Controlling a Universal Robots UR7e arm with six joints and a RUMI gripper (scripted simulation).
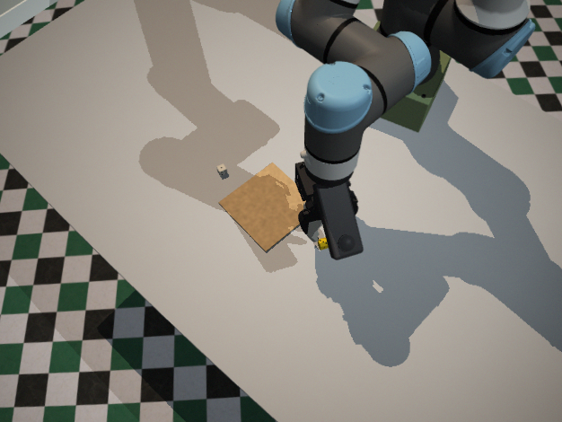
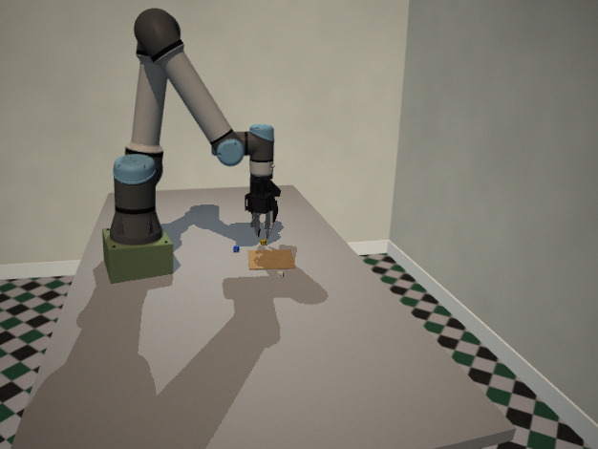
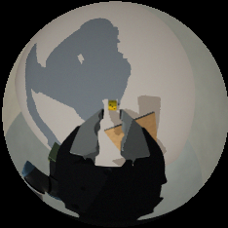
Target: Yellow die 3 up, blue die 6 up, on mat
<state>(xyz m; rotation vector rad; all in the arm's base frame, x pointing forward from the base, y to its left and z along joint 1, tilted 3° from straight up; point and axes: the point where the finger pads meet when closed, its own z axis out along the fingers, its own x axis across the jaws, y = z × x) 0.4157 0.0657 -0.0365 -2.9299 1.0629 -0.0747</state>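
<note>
The yellow die (image 1: 322, 243) lies on the table just off the near right edge of the brown mat (image 1: 263, 206). It also shows in the exterior view (image 2: 263, 241) and in the wrist view (image 3: 112, 103). My gripper (image 2: 263, 232) (image 3: 111, 109) points straight down right above it, with its fingers a narrow gap apart and nothing between them. The blue die (image 2: 236, 248) sits on the table left of the mat (image 2: 271, 259), hidden by the arm in the top view. The white die (image 1: 222, 171) sits off the mat's far corner; it also shows in the exterior view (image 2: 280, 273).
The arm's green base block (image 2: 138, 261) stands on the table to the left. The arm's wrist and camera housing (image 1: 342, 226) hang over the mat's right corner and hide the table behind them.
</note>
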